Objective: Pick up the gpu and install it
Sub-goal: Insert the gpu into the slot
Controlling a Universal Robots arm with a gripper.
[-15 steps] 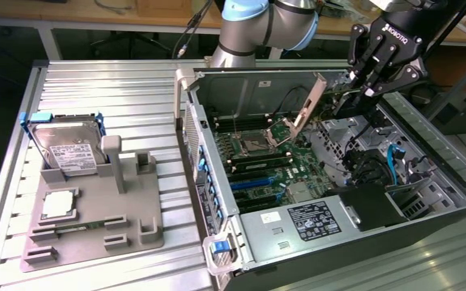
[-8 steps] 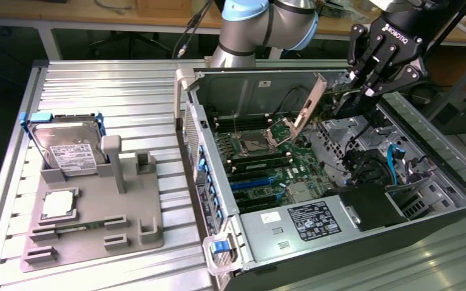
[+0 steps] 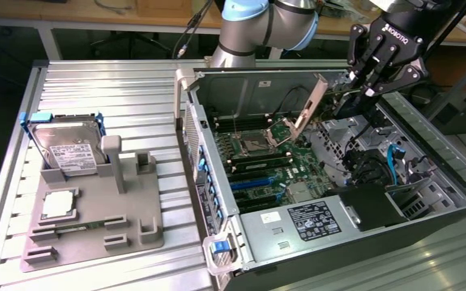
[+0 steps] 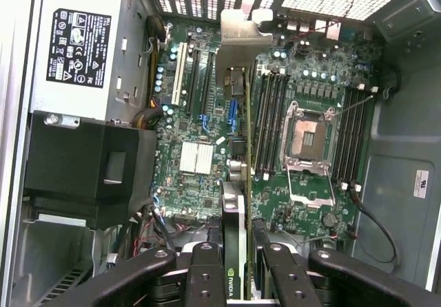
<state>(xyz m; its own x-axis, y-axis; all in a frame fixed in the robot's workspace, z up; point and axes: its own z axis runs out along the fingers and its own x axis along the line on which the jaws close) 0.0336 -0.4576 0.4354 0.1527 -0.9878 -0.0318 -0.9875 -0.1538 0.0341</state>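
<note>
Exterior view: the gripper hangs over the open computer case, near its far corner, and it is clenched on the gpu. The card is held on edge above the motherboard, slightly tilted, its bracket at the end away from the gripper. It is in the air, not yet seated in a slot.

From the wrist view the grip is plain: the black fingers pinch the gpu across its two flat faces, with the card running away from the camera toward the bracket.

The card looks light and stiff, so it should not sag, but I would call it fragile. The board's components and edge connector would not take a knock kindly, and a flat pinch on smooth faces could let it pivot if it catches on something. Holding it across the faces near one end, as here, seems sensible.

Room is tight. The empty CPU socket and the memory slots lie just beside the card's line, the black power supply shroud stands at the nearer end, and loose cables run along the exterior view's right wall. Above the case there is open air. The hard drive sits well apart on its grey holder.
</note>
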